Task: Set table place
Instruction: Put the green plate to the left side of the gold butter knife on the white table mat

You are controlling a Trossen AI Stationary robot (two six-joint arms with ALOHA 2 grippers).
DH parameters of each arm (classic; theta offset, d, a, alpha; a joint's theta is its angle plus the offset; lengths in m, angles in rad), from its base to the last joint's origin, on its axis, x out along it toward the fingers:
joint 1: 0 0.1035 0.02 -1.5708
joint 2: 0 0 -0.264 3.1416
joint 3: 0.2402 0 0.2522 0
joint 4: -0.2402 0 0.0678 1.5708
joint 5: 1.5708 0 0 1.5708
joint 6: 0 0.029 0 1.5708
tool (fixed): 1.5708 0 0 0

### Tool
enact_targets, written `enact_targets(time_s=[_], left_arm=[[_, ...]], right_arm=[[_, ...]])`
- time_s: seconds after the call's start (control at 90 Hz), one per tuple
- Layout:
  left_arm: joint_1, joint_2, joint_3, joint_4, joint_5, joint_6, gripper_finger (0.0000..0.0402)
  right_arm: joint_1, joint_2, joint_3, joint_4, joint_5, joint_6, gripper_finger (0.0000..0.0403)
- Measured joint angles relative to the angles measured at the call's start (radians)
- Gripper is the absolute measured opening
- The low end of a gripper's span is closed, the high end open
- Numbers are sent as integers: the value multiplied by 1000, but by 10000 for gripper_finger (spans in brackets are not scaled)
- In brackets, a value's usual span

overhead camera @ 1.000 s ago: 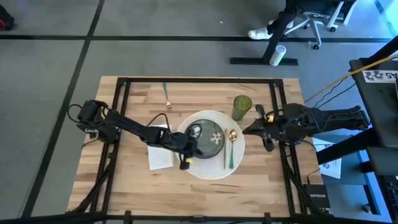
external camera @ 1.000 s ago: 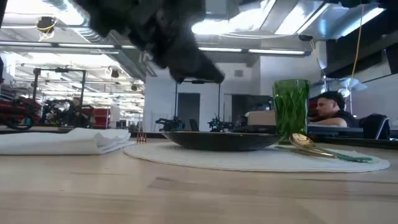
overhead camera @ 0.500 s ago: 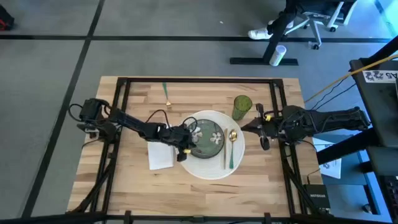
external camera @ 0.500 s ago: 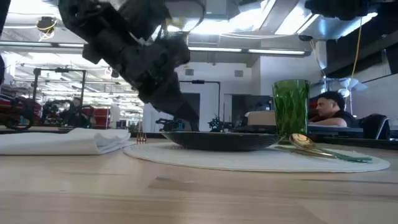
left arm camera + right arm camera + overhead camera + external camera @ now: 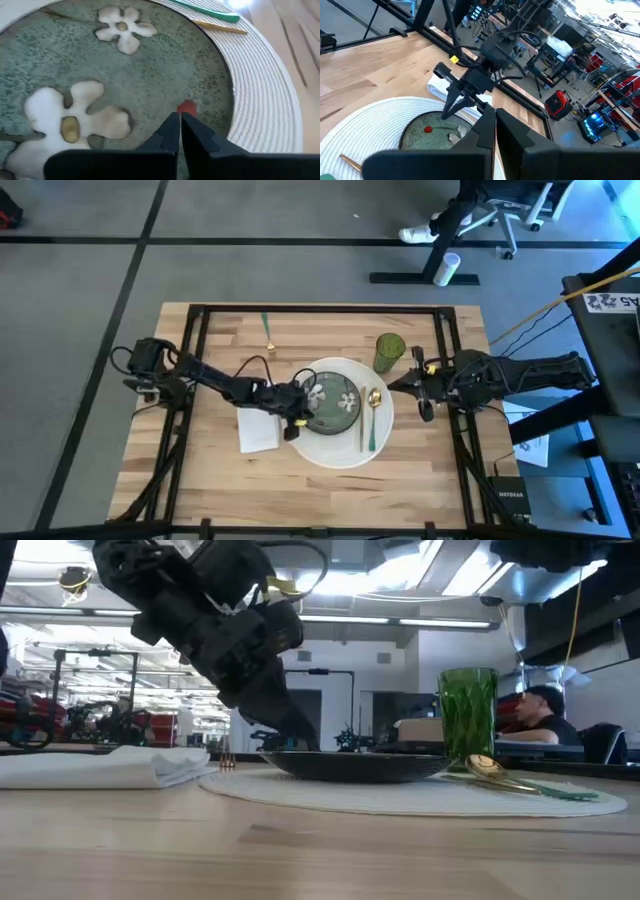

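Over the last second the left gripper (image 5: 297, 414) has swung in from the near-left rim of the white plate (image 5: 345, 449) and come down; we now find it low over the left side of the green flowered dish (image 5: 336, 402), which sits off-centre on that plate. In the left wrist view its fingers (image 5: 169, 138) are pressed together, holding nothing, with the tips just above the dish surface beside a small red speck (image 5: 187, 106). Between the half-second frame and now it has barely moved, so we judge it has reached a working position.

The right gripper (image 5: 400, 384) waits at the right edge of the plate, near the green tumbler (image 5: 389, 351); its fingers (image 5: 482, 131) are likewise together and empty.

On the worktop (image 5: 210, 465), the napkin (image 5: 257, 432) lies just left of the plate. A gold spoon (image 5: 373, 400) and a green-handled piece lie on the plate's right side. Another green-handled piece (image 5: 267, 331) lies well apart at the far edge.

We judge the setting incomplete: cutlery remains to be placed beside the plate.
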Motion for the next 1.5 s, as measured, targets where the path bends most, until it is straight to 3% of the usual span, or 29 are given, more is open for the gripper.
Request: enact_targets(time_s=[0.389,0.756,0.989,1.167,1.5], left_arm=[[-35,0,0,-54,0,-49,0],[-75,1,0,14,-1,-80,0],[-27,1,28,-63,-99,-52,0],[-1,1,30,-123,-71,-52,0],[-65,11,32,-153,-45,-99,0]], right_arm=[[0,0,0,0,0,7,0],[0,0,0,0,-1,7,0],[0,0,0,0,-1,11,0],[0,0,0,-7,-1,24,0],[0,0,0,-6,-1,24,0]])
